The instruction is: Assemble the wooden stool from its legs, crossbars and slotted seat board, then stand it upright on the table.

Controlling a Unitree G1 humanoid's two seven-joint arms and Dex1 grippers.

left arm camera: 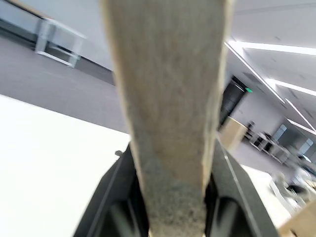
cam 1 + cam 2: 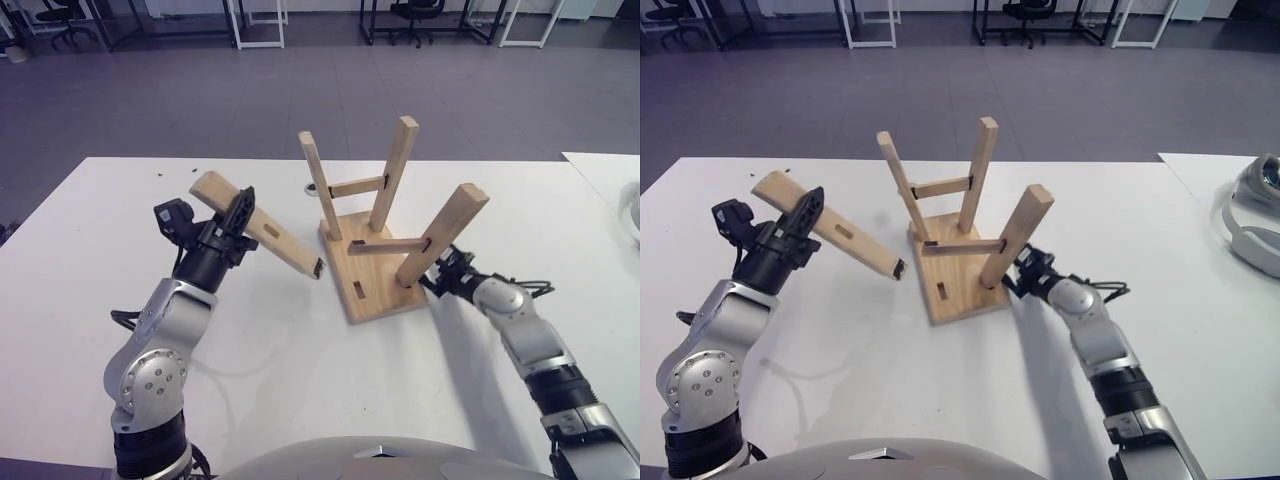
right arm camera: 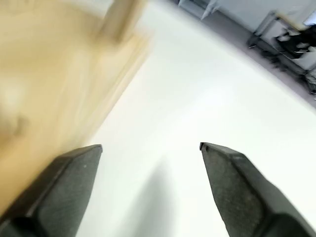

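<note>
The slotted seat board (image 2: pixel 378 281) lies flat on the white table (image 2: pixel 300 330), with three legs standing up from it, one crossbar joining the two far legs and another sticking out from the nearest leg. The nearest leg (image 2: pixel 442 234) leans outward to the right. My right gripper (image 2: pixel 437 277) is open at the board's right corner, close beside that leg's foot; its fingers (image 3: pixel 64 177) frame bare table and the board edge (image 3: pixel 44 84). My left gripper (image 2: pixel 236 222) is shut on the fourth, loose leg (image 2: pixel 285 243), held tilted above the table left of the board. The held leg (image 1: pixel 170 108) runs up between the pads.
A white headset (image 2: pixel 1255 215) lies on a neighbouring table at the far right. Tiny dark specks (image 2: pixel 190 172) sit near the table's far left edge. Desks and chairs stand on the grey floor beyond.
</note>
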